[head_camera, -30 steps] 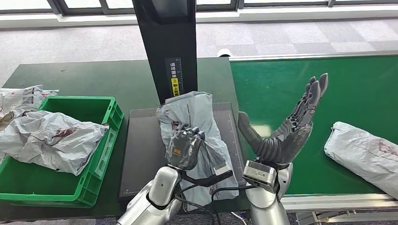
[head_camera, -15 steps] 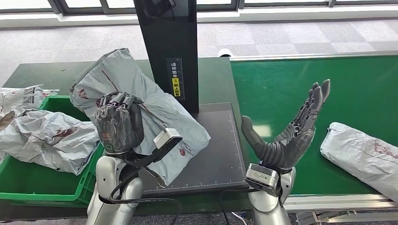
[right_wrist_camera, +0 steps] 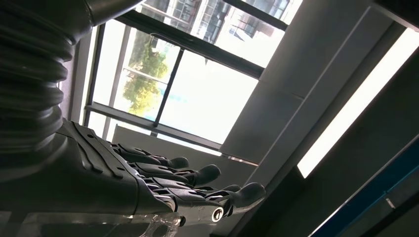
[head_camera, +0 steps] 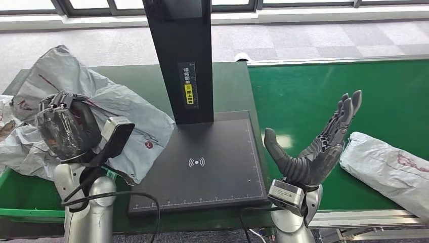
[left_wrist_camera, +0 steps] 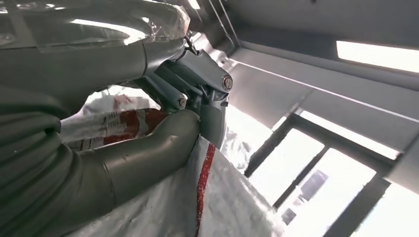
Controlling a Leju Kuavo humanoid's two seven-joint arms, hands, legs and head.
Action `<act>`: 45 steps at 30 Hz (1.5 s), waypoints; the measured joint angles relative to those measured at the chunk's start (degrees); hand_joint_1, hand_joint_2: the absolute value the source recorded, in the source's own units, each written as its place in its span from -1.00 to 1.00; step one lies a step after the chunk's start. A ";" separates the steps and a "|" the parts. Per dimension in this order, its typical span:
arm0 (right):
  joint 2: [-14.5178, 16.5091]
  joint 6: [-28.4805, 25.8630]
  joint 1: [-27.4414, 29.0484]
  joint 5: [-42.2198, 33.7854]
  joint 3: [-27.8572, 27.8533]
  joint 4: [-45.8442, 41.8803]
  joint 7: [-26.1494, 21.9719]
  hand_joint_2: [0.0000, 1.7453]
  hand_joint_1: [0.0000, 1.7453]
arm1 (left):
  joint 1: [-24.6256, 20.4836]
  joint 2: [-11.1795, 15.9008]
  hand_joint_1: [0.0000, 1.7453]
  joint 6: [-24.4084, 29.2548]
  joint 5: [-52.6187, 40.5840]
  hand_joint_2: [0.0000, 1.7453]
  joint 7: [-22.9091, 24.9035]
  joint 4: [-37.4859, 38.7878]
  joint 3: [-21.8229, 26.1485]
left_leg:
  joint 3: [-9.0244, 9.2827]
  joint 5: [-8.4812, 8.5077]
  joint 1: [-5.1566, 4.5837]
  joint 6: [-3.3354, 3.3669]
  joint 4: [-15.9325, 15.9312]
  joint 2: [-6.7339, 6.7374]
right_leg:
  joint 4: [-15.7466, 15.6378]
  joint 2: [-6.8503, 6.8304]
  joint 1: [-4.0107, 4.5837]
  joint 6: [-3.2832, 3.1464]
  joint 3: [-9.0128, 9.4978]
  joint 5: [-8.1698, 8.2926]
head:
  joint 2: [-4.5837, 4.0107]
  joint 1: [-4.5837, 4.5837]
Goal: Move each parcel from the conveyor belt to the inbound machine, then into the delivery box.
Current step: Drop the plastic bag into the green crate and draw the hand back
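Observation:
My left hand (head_camera: 66, 129) grips a grey plastic parcel (head_camera: 109, 109) and holds it up over the green delivery box (head_camera: 30, 195) at the left. The wrist view shows the hand (left_wrist_camera: 148, 123) closed on the white bag (left_wrist_camera: 217, 197) with red print. The black inbound machine's scan plate (head_camera: 202, 162) lies bare in front of its dark post (head_camera: 182, 55). My right hand (head_camera: 318, 147) stands open, palm up, fingers spread, over the near edge of the green conveyor belt (head_camera: 303, 96). Another grey parcel (head_camera: 387, 169) lies on the belt at the right.
Crumpled grey parcels (head_camera: 20, 147) lie in the green box. More bags (head_camera: 10, 109) rest on the dark table beyond it. The belt's metal frame (head_camera: 364, 216) runs along the front. Grey floor and window frames lie behind the table.
My left hand has lifted the parcel off the scan plate and swung it left, over the green box. The parcel on the belt has crept a little left. My right hand hardly moved.

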 joint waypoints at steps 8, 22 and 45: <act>0.00 0.00 0.05 0.00 0.00 0.00 0.00 1.00 -1.00 | -0.61 -0.16 1.00 -0.04 0.08 1.00 -0.33 0.00 4.33 | -0.03 -0.01 0.05 0.01 0.01 -0.01 | 0.00 0.00 -0.03 0.00 0.01 0.00 | 0.00 0.00; -0.02 0.00 0.67 -0.72 0.14 0.00 -0.02 1.00 -1.00 | -9.49 -0.19 1.00 -0.10 -1.47 1.00 -5.08 12.82 18.53 | -0.01 0.05 0.06 -0.07 0.00 0.01 | 0.01 0.00 0.05 -0.09 -0.01 0.06 | 0.00 0.01; -0.11 0.00 1.12 0.15 -0.08 1.15 0.00 1.00 -1.00 | -16.05 4.01 -1.00 -0.06 -1.54 0.00 -1.23 31.49 35.89 | -0.09 0.04 0.07 -0.08 0.00 -0.01 | 0.01 0.00 0.06 -0.09 -0.06 0.06 | 0.00 0.01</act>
